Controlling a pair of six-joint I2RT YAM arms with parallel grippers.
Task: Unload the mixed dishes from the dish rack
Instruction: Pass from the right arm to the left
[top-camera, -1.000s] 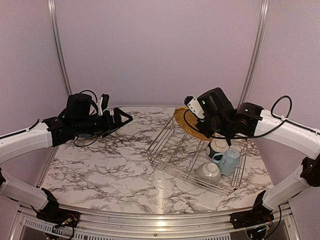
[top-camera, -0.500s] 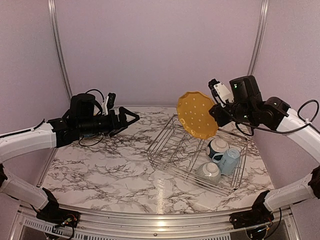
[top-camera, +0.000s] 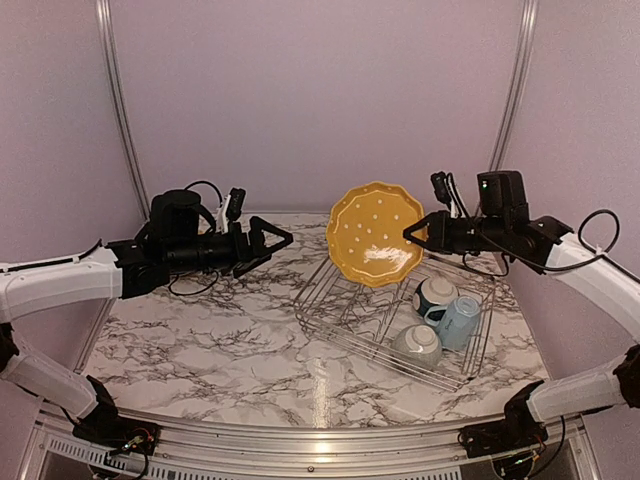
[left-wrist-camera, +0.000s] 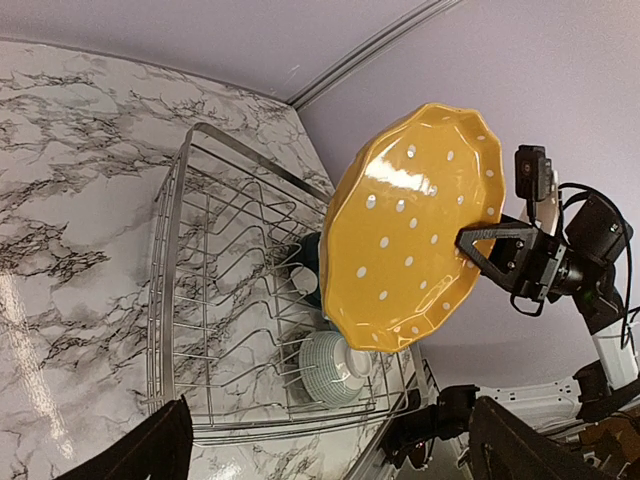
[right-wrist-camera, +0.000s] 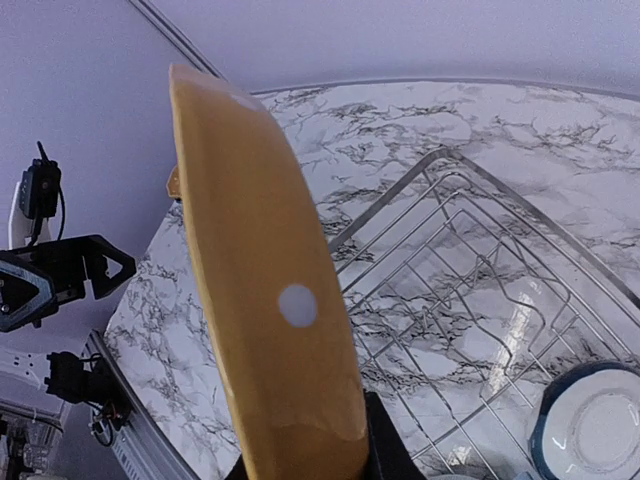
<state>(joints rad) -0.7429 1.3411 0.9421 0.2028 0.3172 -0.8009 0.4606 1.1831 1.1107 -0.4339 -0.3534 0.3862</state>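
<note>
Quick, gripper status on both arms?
Left gripper: open, holding nothing.
Right gripper: closed on the rim of the yellow dotted plate.

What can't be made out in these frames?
Right wrist view: where the right claw grips the yellow scalloped dotted plate, below the bottom edge.
Left wrist view: the small dark-and-white bowl, mostly behind the plate.
Same view: the light blue mug, unseen, presumably behind the plate.

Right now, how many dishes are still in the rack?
3: a dark bowl at the rack's far right, a mug beside it, a ribbed bowl nearer. The right gripper holds the yellow plate aloft.
</note>
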